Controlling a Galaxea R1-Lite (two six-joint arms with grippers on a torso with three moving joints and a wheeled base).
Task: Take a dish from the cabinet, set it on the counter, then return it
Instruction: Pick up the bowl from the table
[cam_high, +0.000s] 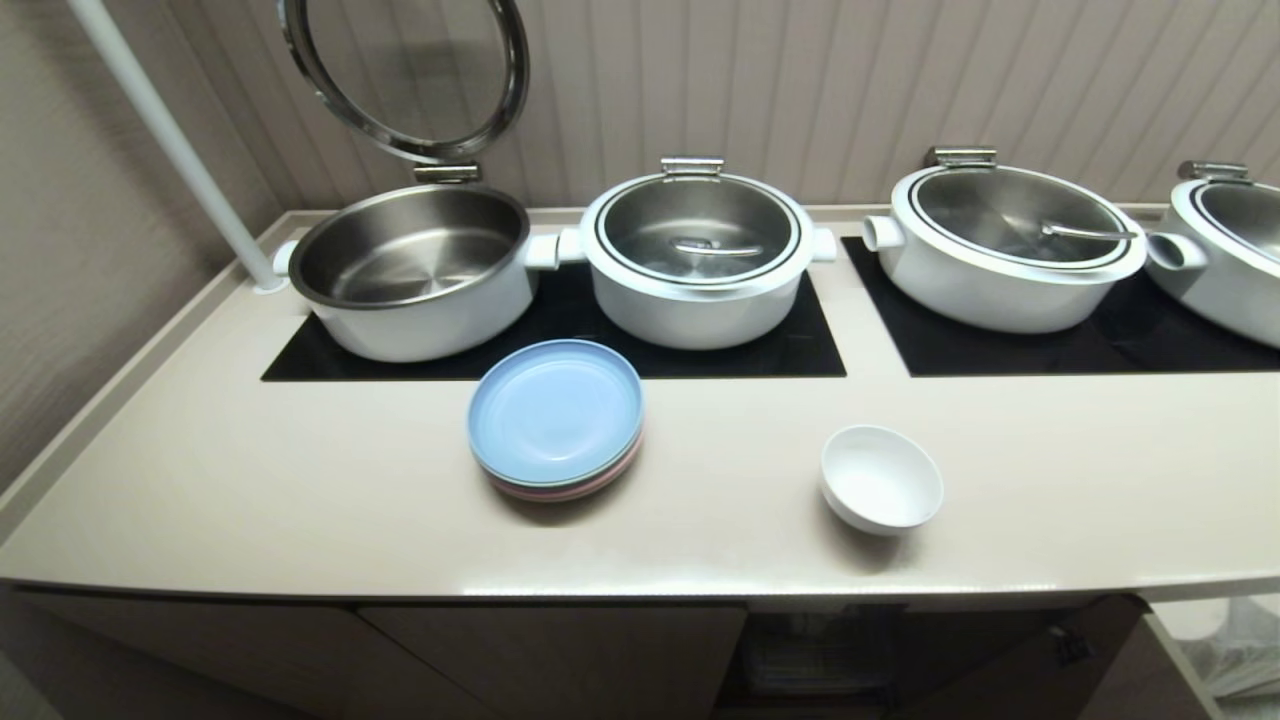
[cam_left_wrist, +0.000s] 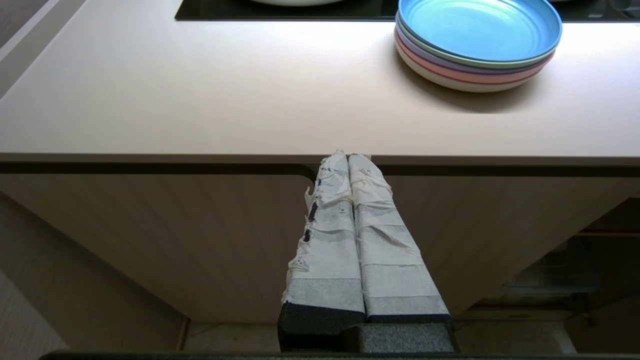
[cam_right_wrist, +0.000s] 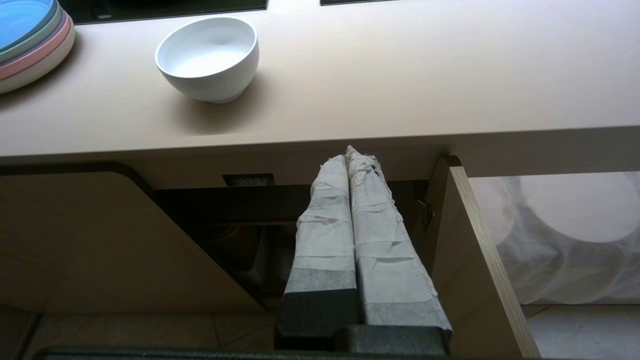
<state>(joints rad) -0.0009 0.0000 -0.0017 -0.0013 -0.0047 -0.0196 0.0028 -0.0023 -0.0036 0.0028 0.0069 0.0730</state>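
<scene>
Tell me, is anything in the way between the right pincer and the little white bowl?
Only the counter's front edge. The right pincer, shut and empty, sits below that edge in front of the open cabinet, while the bowl stands up on top. The plates sit off to the side.

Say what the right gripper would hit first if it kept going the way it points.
Probably the counter's front edge: the shut right gripper has its tips just below it, above the open cabinet. Depth is unclear. The bowl sits off-line.

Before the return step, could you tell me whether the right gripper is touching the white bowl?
Apart. The right wrist view shows the right gripper below the counter edge, with bare worktop before the white bowl.
</scene>
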